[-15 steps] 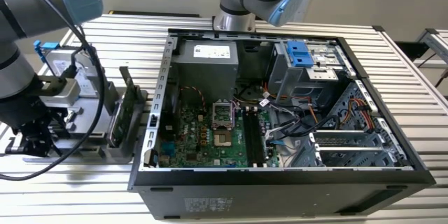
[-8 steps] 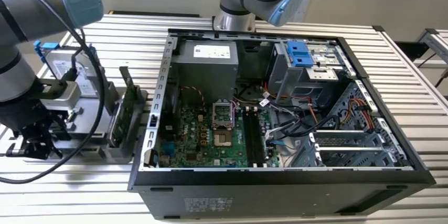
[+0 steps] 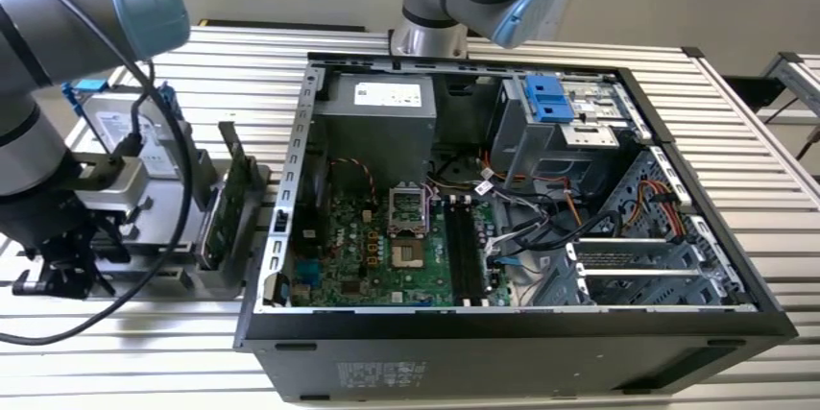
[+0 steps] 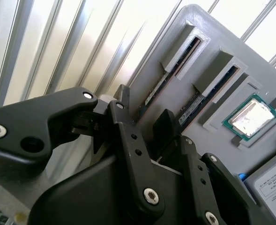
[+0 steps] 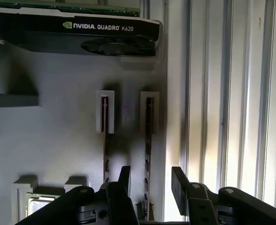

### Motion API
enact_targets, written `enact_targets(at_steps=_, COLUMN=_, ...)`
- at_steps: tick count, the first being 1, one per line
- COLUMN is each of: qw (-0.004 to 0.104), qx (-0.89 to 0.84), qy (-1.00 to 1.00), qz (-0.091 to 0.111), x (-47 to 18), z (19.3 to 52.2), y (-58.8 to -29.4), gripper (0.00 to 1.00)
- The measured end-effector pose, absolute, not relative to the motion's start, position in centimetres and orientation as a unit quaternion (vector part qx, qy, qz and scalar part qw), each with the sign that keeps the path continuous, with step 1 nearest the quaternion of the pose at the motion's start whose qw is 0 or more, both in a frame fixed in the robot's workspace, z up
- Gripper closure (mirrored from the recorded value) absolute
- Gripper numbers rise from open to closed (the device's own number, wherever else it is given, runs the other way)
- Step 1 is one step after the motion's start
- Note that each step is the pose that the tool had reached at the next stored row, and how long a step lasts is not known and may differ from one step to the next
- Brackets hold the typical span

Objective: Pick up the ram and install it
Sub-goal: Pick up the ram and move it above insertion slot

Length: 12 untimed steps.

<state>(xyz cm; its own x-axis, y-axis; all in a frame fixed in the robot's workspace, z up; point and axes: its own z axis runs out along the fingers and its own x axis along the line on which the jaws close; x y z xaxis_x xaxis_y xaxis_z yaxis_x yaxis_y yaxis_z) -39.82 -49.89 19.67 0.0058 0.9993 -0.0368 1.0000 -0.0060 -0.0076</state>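
Note:
Two ram sticks stand on edge in slots of a grey holder (image 5: 58, 140). In both wrist views the ram (image 5: 148, 136) (image 4: 168, 77) nearest the holder's edge runs in between my gripper's black fingers. The other ram stick (image 5: 106, 140) (image 4: 208, 91) stands beside it, outside the fingers. My gripper (image 5: 152, 183) (image 4: 145, 105) is open, one finger on each side of the near-edge stick, with gaps showing. In the exterior view my gripper (image 3: 52, 271) hangs low over the holder at the exterior view's left. The motherboard's memory slots (image 3: 464, 252) lie inside the open computer case (image 3: 513, 319).
A black expansion card (image 5: 81, 33) (image 3: 230, 189) stands in the holder beyond the sticks. A processor chip (image 4: 250, 117) sits in a recess, and a silver hard drive (image 3: 134, 132) stands with blue rails. Cables cross the case interior. A ribbed metal tabletop (image 3: 769, 170) surrounds everything.

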Motion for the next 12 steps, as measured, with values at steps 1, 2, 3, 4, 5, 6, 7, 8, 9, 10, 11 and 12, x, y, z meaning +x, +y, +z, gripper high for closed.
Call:
enact_targets(at_steps=1, qw=0.01, qx=0.709, qy=0.705, qz=-0.016, x=-39.8, z=19.61, y=-49.96, gripper=0.0)
enact_targets(at_steps=2, qw=0.01, qx=0.709, qy=0.705, qz=-0.016, x=-39.79, z=19.57, y=-49.99, gripper=0.0)
enact_targets(at_steps=3, qw=0.01, qx=0.709, qy=0.705, qz=-0.016, x=-39.79, z=19.56, y=-49.99, gripper=0.0)
enact_targets(at_steps=4, qw=0.01, qx=0.709, qy=0.705, qz=-0.016, x=-39.79, z=19.57, y=-50.0, gripper=0.0)
enact_targets(at_steps=5, qw=0.01, qx=0.709, qy=0.705, qz=-0.016, x=-39.79, z=19.56, y=-50.0, gripper=0.0)
enact_targets(at_steps=6, qw=0.01, qx=0.709, qy=0.705, qz=-0.016, x=-39.79, z=19.55, y=-50.0, gripper=0.0)
enact_targets(at_steps=7, qw=0.01, qx=0.709, qy=0.705, qz=-0.016, x=-39.79, z=19.54, y=-49.99, gripper=0.0)
enact_targets(at_steps=8, qw=0.01, qx=0.709, qy=0.705, qz=-0.016, x=-39.78, z=19.52, y=-49.98, gripper=0.0)
enact_targets(at_steps=9, qw=0.01, qx=0.709, qy=0.705, qz=-0.016, x=-39.78, z=19.5, y=-49.97, gripper=0.0)
enact_targets(at_steps=10, qw=0.01, qx=0.709, qy=0.705, qz=-0.016, x=-39.77, z=19.49, y=-49.95, gripper=0.0)
enact_targets(at_steps=11, qw=0.01, qx=0.709, qy=0.705, qz=-0.016, x=-39.77, z=19.47, y=-49.94, gripper=0.0)
enact_targets(at_steps=12, qw=0.01, qx=0.709, qy=0.705, qz=-0.016, x=-39.77, z=19.46, y=-49.94, gripper=0.0)
